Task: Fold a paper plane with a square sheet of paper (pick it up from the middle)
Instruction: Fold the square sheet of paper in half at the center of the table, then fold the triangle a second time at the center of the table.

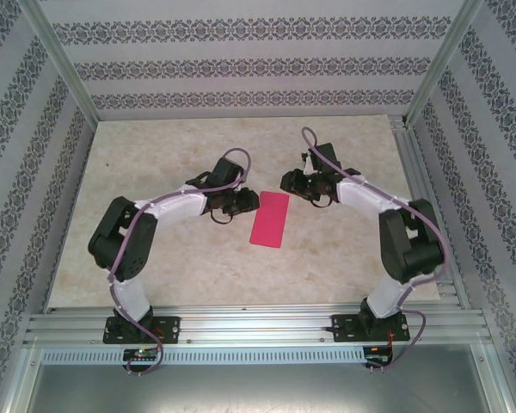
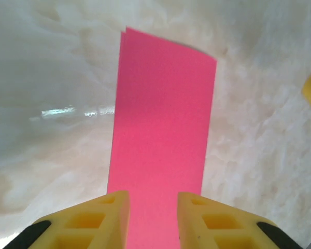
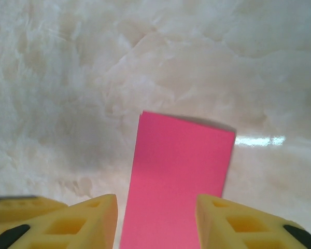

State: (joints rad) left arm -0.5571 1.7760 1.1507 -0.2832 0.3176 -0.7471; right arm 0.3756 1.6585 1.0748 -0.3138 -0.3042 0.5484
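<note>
Pink paper [image 1: 270, 218] lies flat between left arm [image 1: 168, 211] and right arm [image 1: 370, 200].

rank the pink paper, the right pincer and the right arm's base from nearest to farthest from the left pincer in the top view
From the left pincer:
1. pink paper, just to its right, mid-table
2. right pincer, beyond the paper's far end
3. right arm's base, near edge, right side

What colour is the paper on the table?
Plain magenta-pink; the paper shows best from the left wrist.
</note>
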